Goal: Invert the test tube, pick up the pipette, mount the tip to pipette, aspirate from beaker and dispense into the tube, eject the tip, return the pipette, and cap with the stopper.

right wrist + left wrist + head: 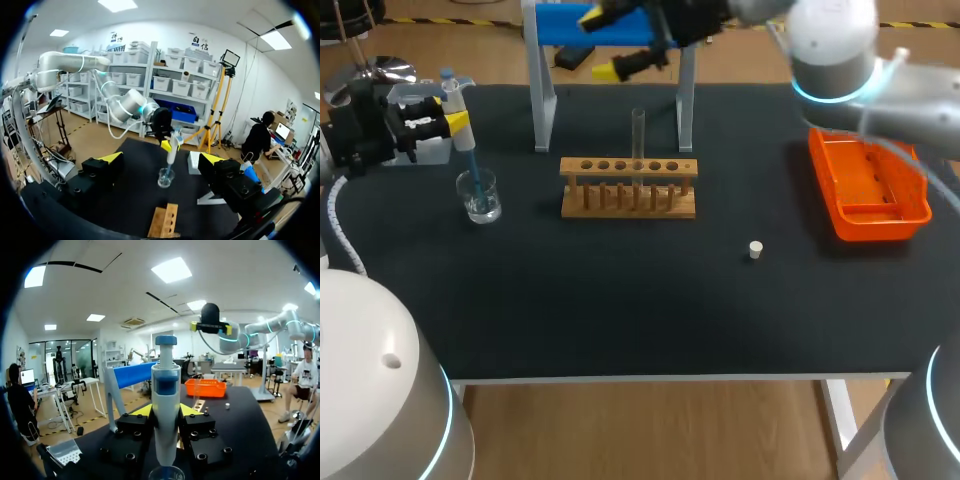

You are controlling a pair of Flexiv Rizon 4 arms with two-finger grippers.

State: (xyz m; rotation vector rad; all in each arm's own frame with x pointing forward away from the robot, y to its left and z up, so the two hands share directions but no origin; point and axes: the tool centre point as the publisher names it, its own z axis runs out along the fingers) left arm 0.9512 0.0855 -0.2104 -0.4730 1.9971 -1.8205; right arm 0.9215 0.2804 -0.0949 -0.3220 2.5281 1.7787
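Note:
My left gripper (pixel 448 121) is shut on the white and blue pipette (pixel 166 400), which stands upright between its fingers. The pipette's blue tip (pixel 472 170) dips into the glass beaker (pixel 479 196) at the table's left; in the left wrist view the beaker's rim (pixel 166 473) shows just under the pipette. A clear test tube (pixel 638 140) stands upright in the wooden rack (pixel 628 187). The small white stopper (pixel 755 250) lies on the mat, right of the rack. My right gripper (pixel 603 45) hangs high at the back, above the rack, open and empty. In the right wrist view this right gripper (pixel 161 159) faces the beaker (pixel 165 177).
An orange tray (pixel 868 190) sits at the right side of the table. The blue-topped pipette stand (pixel 542 90) rises behind the rack, close to my right gripper. The front half of the black mat (pixel 620 310) holds only the stopper.

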